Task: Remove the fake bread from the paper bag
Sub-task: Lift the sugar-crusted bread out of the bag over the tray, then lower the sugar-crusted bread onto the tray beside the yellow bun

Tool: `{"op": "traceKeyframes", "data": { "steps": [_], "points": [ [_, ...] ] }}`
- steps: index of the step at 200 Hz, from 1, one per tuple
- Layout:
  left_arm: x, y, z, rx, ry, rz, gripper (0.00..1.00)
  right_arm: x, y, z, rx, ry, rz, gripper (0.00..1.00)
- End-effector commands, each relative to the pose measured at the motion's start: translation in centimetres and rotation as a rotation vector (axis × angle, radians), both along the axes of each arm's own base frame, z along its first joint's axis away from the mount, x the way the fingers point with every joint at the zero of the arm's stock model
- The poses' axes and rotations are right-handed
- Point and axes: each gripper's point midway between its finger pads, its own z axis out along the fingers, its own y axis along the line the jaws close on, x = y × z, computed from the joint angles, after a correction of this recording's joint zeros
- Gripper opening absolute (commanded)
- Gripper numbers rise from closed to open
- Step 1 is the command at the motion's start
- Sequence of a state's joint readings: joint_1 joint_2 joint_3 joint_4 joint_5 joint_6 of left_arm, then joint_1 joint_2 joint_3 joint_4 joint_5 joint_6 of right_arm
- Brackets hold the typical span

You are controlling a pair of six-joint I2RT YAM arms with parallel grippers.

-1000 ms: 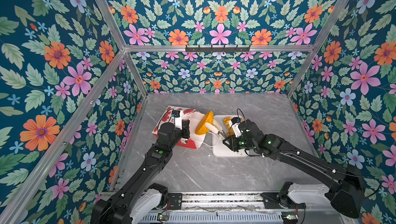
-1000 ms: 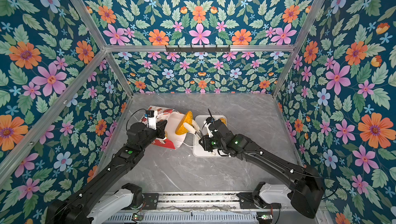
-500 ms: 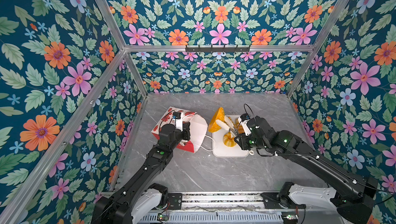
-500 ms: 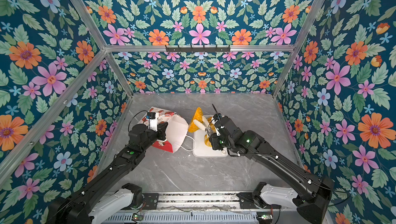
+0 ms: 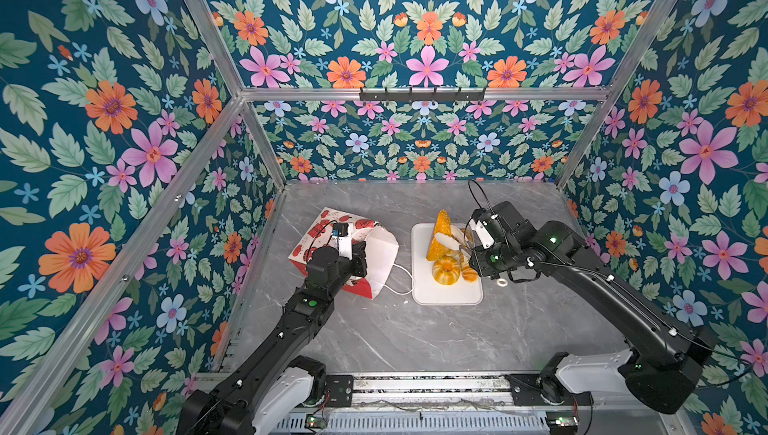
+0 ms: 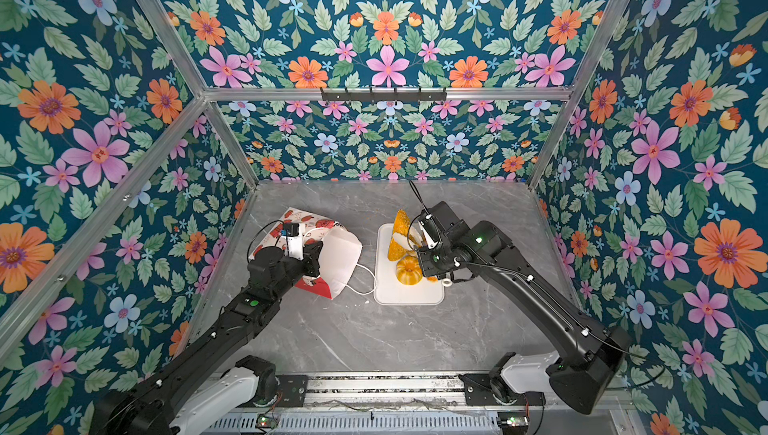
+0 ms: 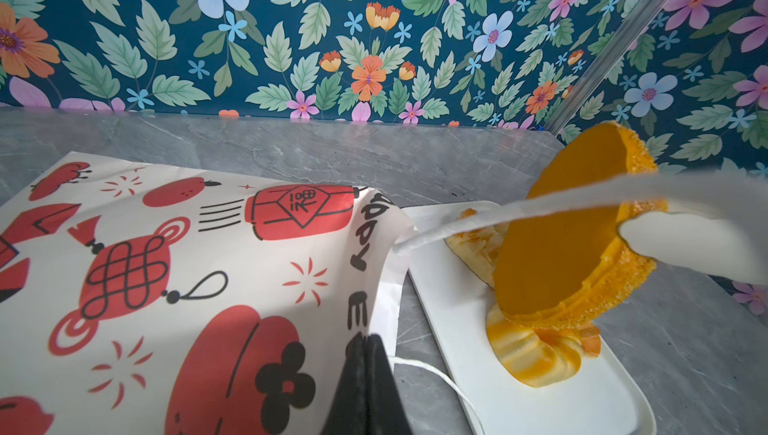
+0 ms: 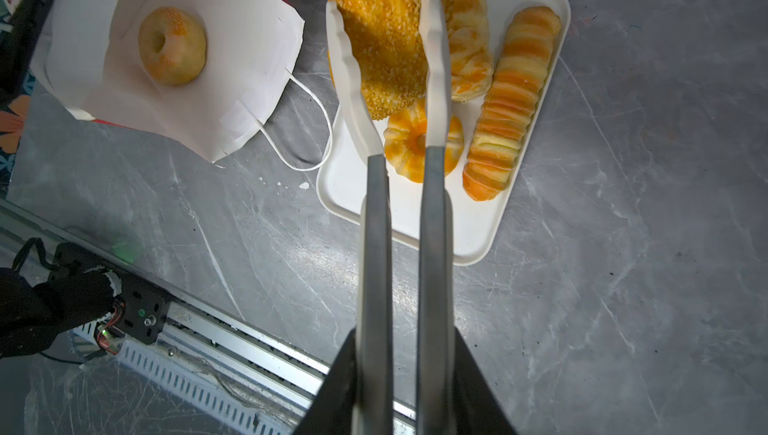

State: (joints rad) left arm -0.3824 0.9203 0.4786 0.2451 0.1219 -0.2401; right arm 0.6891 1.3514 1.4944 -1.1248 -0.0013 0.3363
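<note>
We look down on a grey marble tabletop (image 5: 415, 337) inside a floral-walled booth. The left gripper (image 7: 370, 343), jaws pressed together, pinches the rim of a tall white paper bag with red cartoon prints (image 7: 187, 246). The bag lies on its side, its white-lined mouth facing a flat white rectangular tray (image 8: 415, 221).

The right gripper (image 8: 403, 354) is clamped around a pair of metal tongs with white tips (image 8: 374, 225). Those tips squeeze a big golden seeded oval loaf (image 8: 382, 38), held on edge over the tray. Three pieces of the fake bread already lie on the tray: a glossy fluted ring (image 8: 399, 148), a croissant-like twist (image 8: 467, 50) and a long ridged loaf (image 8: 511, 100). A seeded bagel (image 8: 172, 51) sits inside the bag.

We judge the loaf is about to be set down, and the tray is crowded. Its lower end hangs over the fluted ring, and we cannot tell whether they touch. Let go here, the loaf could topple off the ring, shove its neighbours, or roll onto the tabletop. If the left pinch slackens, the bag's mouth may sag over the bagel. The thin white cord handle (image 8: 320, 121) could also snag the tongs.
</note>
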Motion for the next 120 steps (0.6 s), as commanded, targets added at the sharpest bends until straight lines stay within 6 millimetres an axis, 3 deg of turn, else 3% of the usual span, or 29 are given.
{"op": "traceKeyframes", "data": {
  "steps": [1, 29, 71, 75, 120],
  "points": [
    [-0.1, 0.4, 0.2, 0.000, -0.017, 0.021, 0.00, 0.2, 0.4, -0.1, -0.024, 0.033, 0.035, 0.30],
    [-0.4, 0.7, 0.2, -0.003, -0.029, 0.029, 0.00, 1.1, 1.2, -0.8, -0.062, 0.095, 0.044, 0.30],
    [-0.8, 0.9, 0.3, -0.014, -0.041, 0.031, 0.00, 2.0, 2.1, -0.3, -0.091, 0.177, 0.055, 0.30],
    [-0.8, 0.8, 0.2, -0.015, -0.041, 0.029, 0.00, 2.4, 2.4, -1.2, -0.113, 0.209, 0.055, 0.30],
    [-1.4, 0.9, 0.7, -0.037, -0.065, 0.023, 0.00, 2.8, 2.5, -0.7, -0.107, 0.311, 0.034, 0.30]
  ]
}}
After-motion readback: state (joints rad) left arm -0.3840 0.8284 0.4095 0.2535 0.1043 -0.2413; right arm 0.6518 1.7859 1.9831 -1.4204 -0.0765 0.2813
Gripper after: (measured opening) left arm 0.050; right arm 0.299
